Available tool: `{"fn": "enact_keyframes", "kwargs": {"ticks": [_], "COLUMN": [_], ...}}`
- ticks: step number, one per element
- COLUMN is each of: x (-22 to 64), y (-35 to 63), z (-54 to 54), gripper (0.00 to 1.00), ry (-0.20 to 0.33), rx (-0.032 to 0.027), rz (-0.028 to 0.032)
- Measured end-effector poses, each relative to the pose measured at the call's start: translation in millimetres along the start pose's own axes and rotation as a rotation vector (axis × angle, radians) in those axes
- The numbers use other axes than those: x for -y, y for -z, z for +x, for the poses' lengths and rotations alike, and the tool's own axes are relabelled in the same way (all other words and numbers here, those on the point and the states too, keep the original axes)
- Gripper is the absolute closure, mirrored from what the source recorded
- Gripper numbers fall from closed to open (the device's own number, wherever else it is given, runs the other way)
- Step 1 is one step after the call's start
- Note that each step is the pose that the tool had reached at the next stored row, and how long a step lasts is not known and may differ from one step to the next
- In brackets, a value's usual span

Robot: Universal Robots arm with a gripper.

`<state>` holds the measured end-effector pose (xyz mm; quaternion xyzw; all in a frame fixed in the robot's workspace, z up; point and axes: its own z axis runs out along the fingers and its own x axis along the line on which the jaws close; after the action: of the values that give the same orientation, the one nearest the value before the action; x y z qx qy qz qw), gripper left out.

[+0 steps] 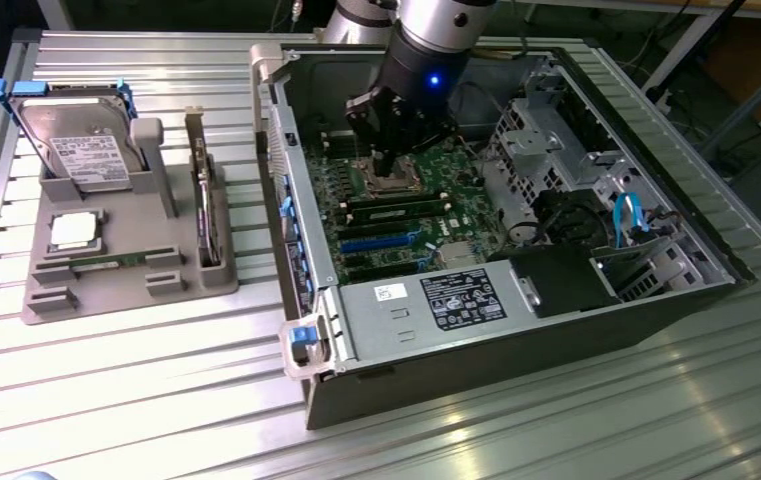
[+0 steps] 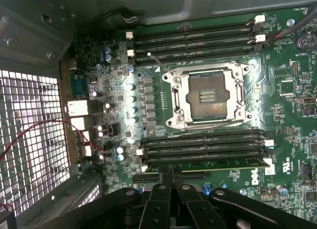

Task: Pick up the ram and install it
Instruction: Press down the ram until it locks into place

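**Seating the ram squarely in its slot**

From the exterior view's left: the grey holder (image 1: 127,250) is sitting on the bench (image 1: 87,400), carrying the hard drive (image 1: 80,150) and processor chip (image 1: 73,230). Further right, the gripper (image 1: 398,150) is hanging inside the computer case (image 1: 514,330), fingers (image 2: 161,202) closed together. The ram (image 2: 218,163) is lying along the slot just below the empty socket (image 2: 208,96). Judged from here, pressing evenly along its length matters, so both end latches are catching.
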<state>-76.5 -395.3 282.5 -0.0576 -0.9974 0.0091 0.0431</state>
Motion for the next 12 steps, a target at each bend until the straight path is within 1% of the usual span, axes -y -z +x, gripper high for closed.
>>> {"fn": "enact_keyframes", "kwargs": {"ticks": [1,2,3,5,6,7,8,9,11,12], "x": [0.0,-0.1,0.0,-0.1,-0.2,-0.3,-0.5,-0.6,-0.8,-0.8], "y": [0.0,-0.1,-0.1,0.0,0.0,0.1,0.2,0.4,1.0,1.3], "z": [0.0,-0.2,-0.2,-0.3,-0.8,-1.6,-3.1,-5.0,-9.8,-10.0], "gripper": [0.89,0.89,0.89,0.89,0.89,0.89,0.89,0.89,0.89,0.89], "ry": [-0.047,-0.062,-0.062,-0.053,-0.041,-0.029,-0.019,-0.008,0.013,0.029], "rx": [-0.0011,-0.0007,0.0011,0.0023,0.0135,0.0231,0.0297,0.0336,0.0376,0.0566], "rz": [-0.0041,-0.0056,-0.0058,-0.0051,-0.0057,-0.0069,-0.0086,-0.011,-0.0179,-0.0202]}}
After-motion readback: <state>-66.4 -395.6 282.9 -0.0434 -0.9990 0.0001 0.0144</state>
